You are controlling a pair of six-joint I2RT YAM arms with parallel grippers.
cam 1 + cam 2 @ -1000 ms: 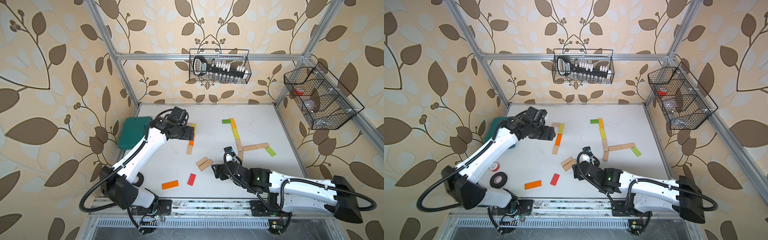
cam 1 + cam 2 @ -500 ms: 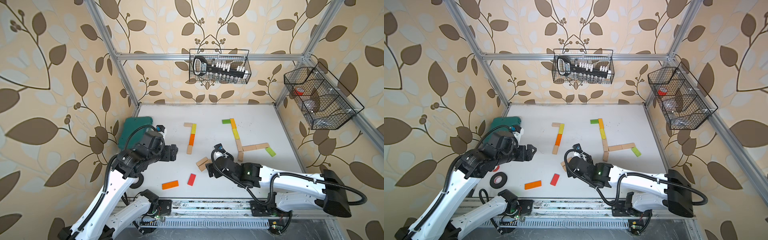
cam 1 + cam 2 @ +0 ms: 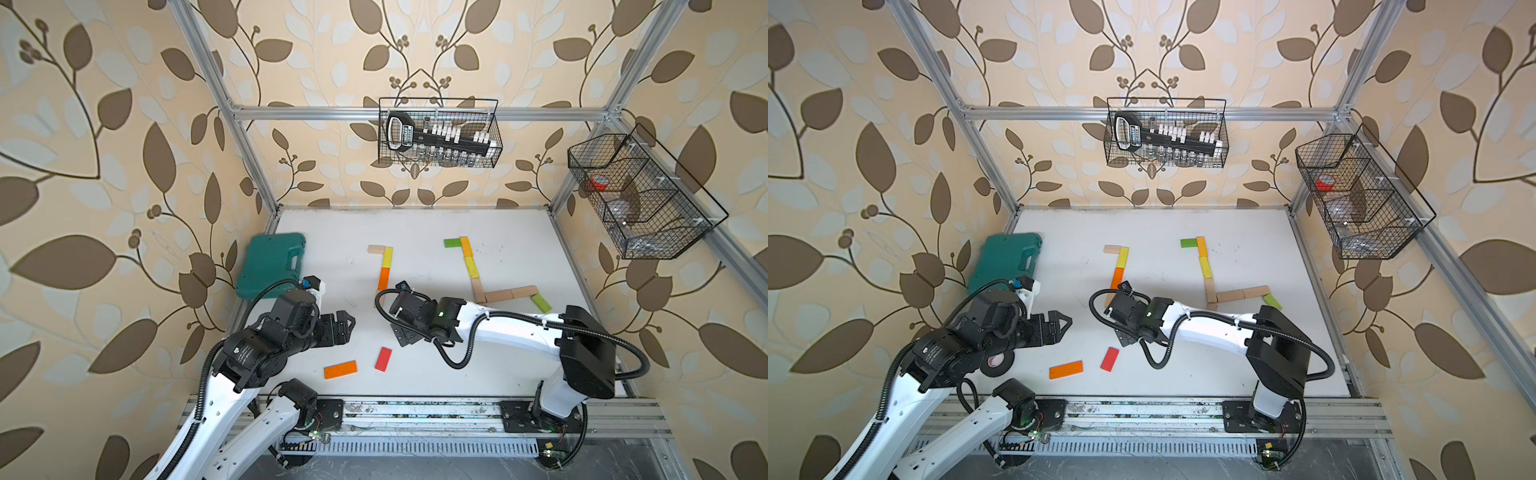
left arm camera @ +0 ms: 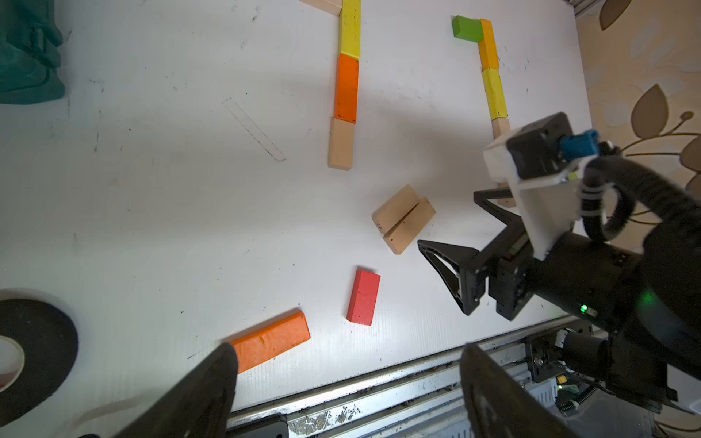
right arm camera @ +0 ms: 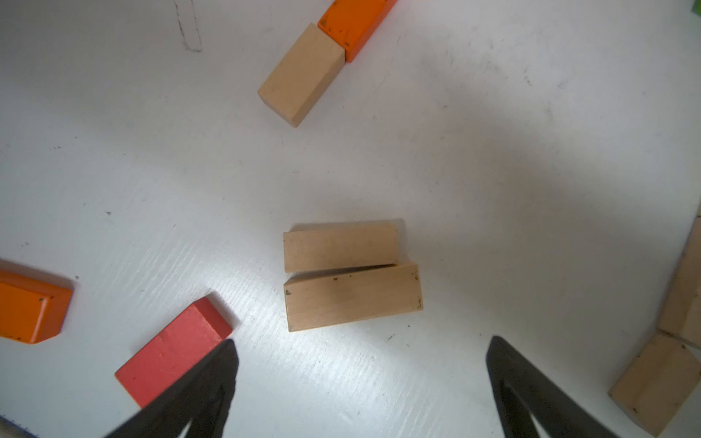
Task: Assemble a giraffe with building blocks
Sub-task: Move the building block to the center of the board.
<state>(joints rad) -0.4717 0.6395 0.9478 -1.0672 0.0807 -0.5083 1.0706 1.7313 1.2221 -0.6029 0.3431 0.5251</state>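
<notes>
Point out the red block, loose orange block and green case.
red block [image 4: 363, 297], left wrist view, top face.
loose orange block [image 4: 271, 339], left wrist view, top face.
green case [image 3: 266, 266], in a top view, lid.

left end effector [image 3: 347, 326] hangs over the white surface [image 3: 415, 224] near a loose orange block [image 3: 340, 369] and a red block [image 3: 383, 359], a green plastic case [image 3: 270, 262] behind it.

Overhead stereo pair — wrist close-ups downward
</notes>
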